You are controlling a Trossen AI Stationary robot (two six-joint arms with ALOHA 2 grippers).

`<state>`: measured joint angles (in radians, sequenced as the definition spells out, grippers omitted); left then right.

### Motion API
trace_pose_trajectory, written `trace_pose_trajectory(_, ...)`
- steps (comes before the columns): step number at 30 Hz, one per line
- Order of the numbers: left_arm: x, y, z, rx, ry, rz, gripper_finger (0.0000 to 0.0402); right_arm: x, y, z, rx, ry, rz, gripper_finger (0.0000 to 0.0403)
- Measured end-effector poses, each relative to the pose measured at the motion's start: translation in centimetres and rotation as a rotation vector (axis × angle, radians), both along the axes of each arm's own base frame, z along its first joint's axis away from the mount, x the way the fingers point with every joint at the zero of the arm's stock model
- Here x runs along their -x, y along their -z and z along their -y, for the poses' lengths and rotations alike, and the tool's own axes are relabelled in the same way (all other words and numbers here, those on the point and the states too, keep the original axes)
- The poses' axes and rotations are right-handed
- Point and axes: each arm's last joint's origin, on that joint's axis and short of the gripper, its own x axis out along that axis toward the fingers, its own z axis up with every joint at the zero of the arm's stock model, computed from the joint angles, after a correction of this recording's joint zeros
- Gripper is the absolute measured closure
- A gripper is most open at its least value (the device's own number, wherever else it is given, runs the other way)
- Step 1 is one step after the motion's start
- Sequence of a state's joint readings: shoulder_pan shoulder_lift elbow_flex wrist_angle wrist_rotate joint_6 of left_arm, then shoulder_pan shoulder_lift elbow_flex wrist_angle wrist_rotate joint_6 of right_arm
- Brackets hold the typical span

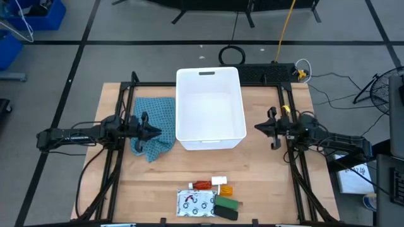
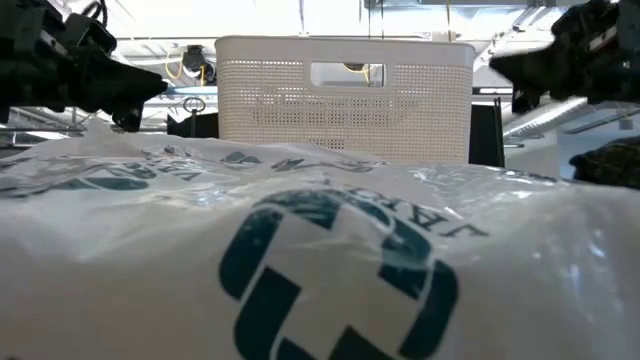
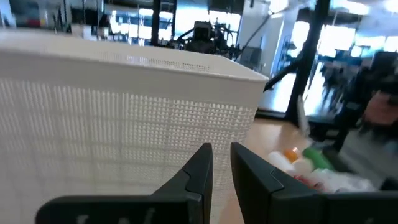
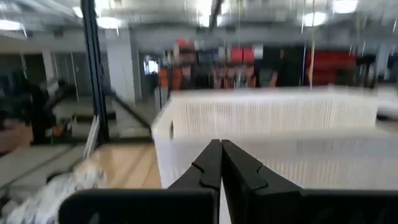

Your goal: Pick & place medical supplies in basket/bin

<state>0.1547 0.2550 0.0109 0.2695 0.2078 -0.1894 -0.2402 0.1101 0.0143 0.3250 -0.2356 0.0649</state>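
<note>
The white tub stands at the table's middle, toward the far edge. The supplies lie in a cluster near the front edge: the white patterned pouch, the red bottle, the white cylinder, the orange vial, the green packet and the black packet. In the low view the pouch fills the foreground. My left gripper hovers left of the tub, over the teal cloth, its fingers a narrow gap apart and empty. My right gripper hovers right of the tub, shut and empty.
The teal checked cloth lies crumpled on the table beside the tub's left wall. Black frame rails run along both table sides. Bare wood lies between the tub and the supplies. Blue crates stand on the floor at the far left.
</note>
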Motion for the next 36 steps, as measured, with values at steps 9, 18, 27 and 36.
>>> trace_pose_trajectory(9, 0.0, 0.1, -0.1, 0.062, -0.043, -0.009, 0.0339, 0.3, -5.3, -0.7, 0.165, -0.029, 0.154, 0.0372)
trace_pose_trajectory(18, 0.0, 0.1, -0.2, 0.055, -0.082, -0.012, 0.0339, -3.1, -13.0, -2.5, 0.176, -0.091, -0.109, 0.032)
trace_pose_trajectory(27, 0.0, 0.1, -0.4, 0.048, -0.137, -0.01, 0.0339, -9.3, -16.2, -9.8, 0.279, -0.105, -0.502, 0.0291)
trace_pose_trajectory(36, 0.0, 0.1, -0.7, -0.053, -0.248, -0.014, 0.0339, -12.1, -15.3, -19.9, 0.373, -0.01, -0.594, 0.028)
